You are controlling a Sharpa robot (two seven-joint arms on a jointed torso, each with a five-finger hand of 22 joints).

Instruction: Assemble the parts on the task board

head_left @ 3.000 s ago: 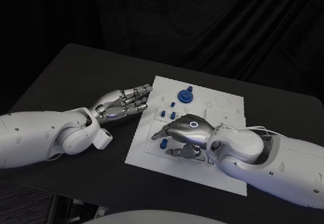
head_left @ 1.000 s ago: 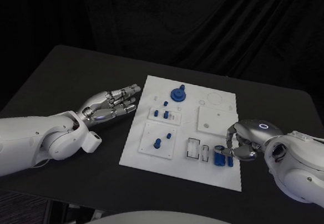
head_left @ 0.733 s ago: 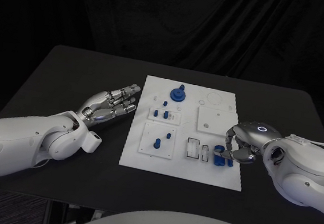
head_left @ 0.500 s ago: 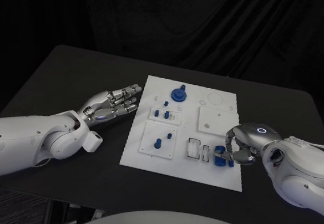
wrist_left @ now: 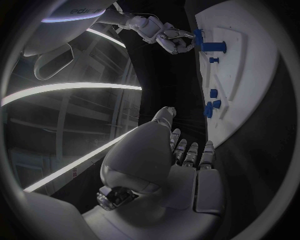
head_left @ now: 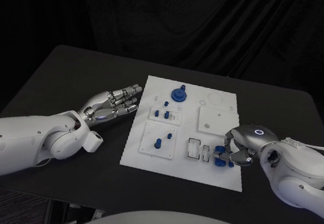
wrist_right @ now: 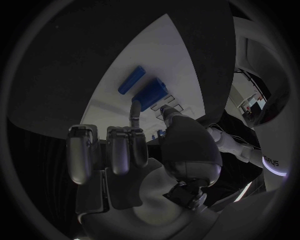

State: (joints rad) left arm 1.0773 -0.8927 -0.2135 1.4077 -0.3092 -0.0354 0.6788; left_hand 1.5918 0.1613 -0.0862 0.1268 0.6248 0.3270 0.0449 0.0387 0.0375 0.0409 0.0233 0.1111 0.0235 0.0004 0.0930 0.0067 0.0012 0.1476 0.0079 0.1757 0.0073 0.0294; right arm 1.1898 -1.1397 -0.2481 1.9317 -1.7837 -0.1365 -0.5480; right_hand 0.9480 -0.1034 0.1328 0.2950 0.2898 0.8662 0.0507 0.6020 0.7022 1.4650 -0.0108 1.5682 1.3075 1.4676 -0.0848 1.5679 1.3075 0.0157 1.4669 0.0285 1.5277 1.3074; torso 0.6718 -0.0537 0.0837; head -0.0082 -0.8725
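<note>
Task board (head_left: pixel 216 115) lies flat at middle of tabletop (head_left: pixel 70 72), so both arms reach it

Right robot hand (head_left: pixel 237 150) at board's right edge, near its front corner, fingers curled around blue parts (head_left: pixel 221 155) there; seems to touch them, firm grip cannot tell, likely about to pick one up

Left robot hand (head_left: pixel 115 104) rests beside board's left edge, apart from it, fingers loosely spread, holding nothing, probably waiting

Blue knob (head_left: pixel 180 95) stands upright near board's far edge; small blue pegs (head_left: pixel 162 113) between
</note>
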